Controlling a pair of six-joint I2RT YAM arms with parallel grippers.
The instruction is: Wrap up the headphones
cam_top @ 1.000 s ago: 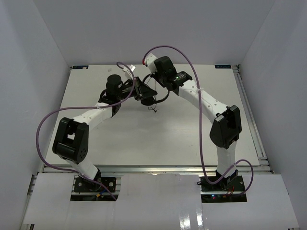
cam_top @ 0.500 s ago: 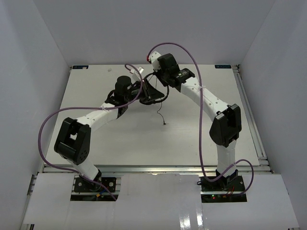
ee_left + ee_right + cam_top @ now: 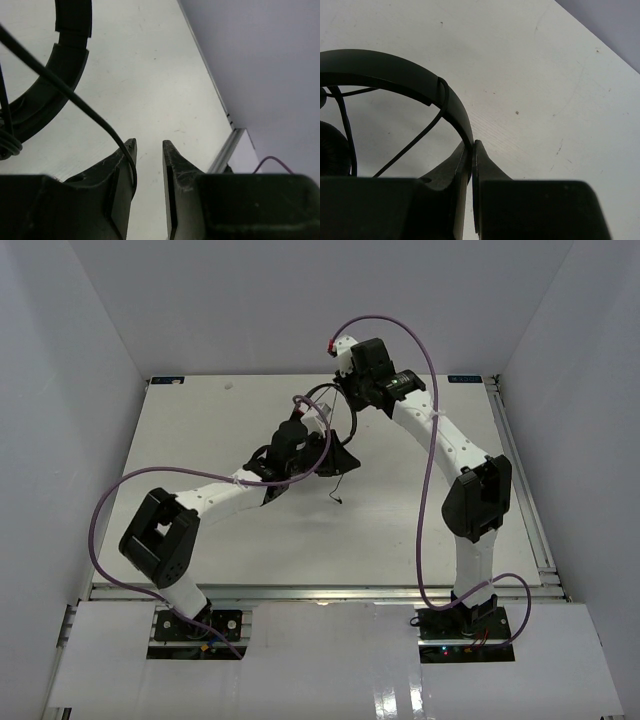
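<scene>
The table (image 3: 200, 430) is open at far left and between the two arm bases. Centre obstructed: both arms meet at the headphones (image 3: 390, 75). The cord (image 3: 75, 100) crosses ahead of the left gripper (image 3: 149, 145), over its left finger; jaws parted. A side wall (image 3: 260, 75) bounds the table edge beyond.

Headphones (image 3: 395, 80) — plain black, cord too; table (image 3: 400, 530) white; cables (image 3: 432, 440) purple; arms (image 3: 215, 495) — white, black joints.
</scene>
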